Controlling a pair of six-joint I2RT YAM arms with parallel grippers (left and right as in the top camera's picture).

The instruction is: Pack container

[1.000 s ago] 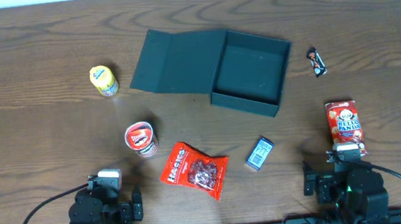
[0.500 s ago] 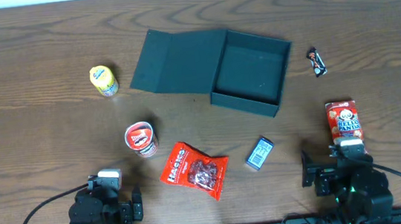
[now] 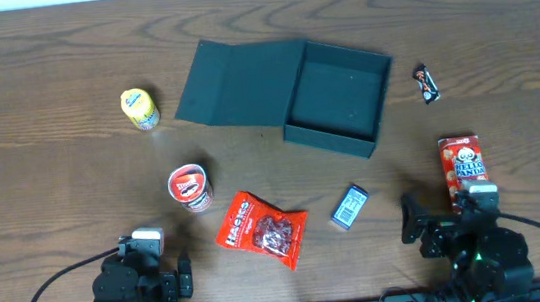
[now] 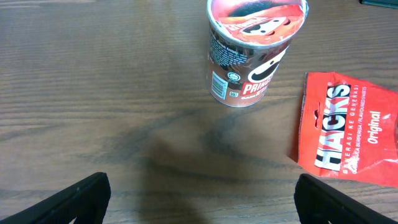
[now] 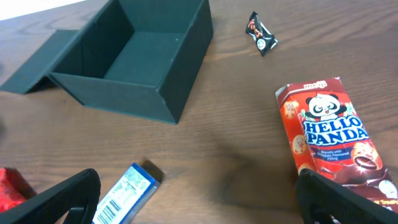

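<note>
Left wrist view: the left gripper is seen with its fingers spread wide, one at each lower corner, and nothing is held between them. Bare table is seen under the gap. Ahead of the fingers, an upright Pringles can is found, and a red Hacks bag is laid flat just to the can's right, apart from it.

The right gripper is likewise shown wide open in its own wrist view, its fingertips set at the two lower corners, with nothing gripped. A small blue pack is seen flat on the wood near the left fingertip. A Hello Panda box lies flat near the right fingertip; whether it is touched cannot be told. Farther out, a small dark candy wrapper is seen.

The container is placed past the middle of the table, well apart from both grippers, its box part lying nearer the right arm. It is open, and its lid is folded out flat to the left. A yellow can is stood left of the lid, apart from it. Both arms are kept at the near edge.
</note>
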